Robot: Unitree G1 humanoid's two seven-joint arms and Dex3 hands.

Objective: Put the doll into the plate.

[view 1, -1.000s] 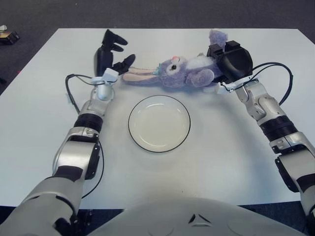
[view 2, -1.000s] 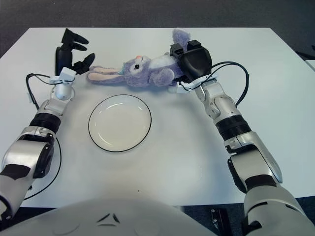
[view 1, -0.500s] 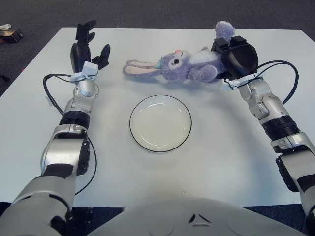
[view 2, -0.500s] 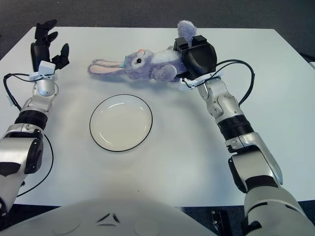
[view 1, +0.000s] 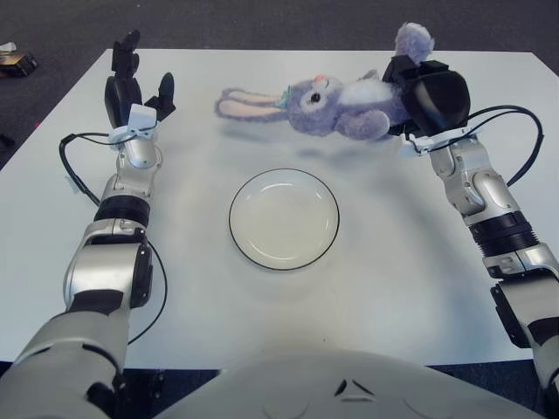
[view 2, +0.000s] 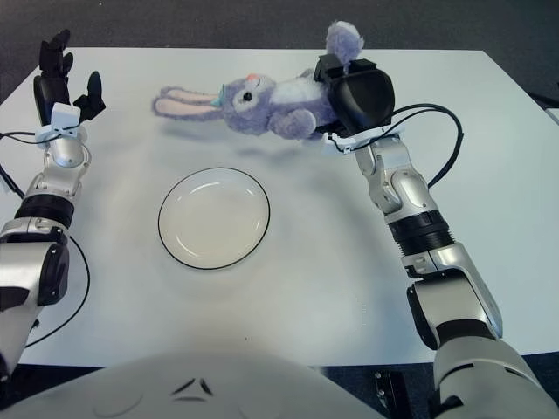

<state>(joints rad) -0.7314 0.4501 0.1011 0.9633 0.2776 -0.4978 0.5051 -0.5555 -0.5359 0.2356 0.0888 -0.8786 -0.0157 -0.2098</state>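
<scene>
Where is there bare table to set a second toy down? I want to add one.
Bare table runs around the plate: its left up to the left hand, its right up to the right arm, and nearest the robot. Beyond it, the right hand holds the doll overhead.

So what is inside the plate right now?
Nothing: the plate shows only its bare white surface. The doll is lifted beyond it in the right hand; the left hand is open, far left.

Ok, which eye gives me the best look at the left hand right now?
The left eye view: the left hand sits well inside the picture, fingers spread and holding nothing, near the table's far left corner. The right eye view shows the same hand, but pushed close to the picture's left edge.
</scene>
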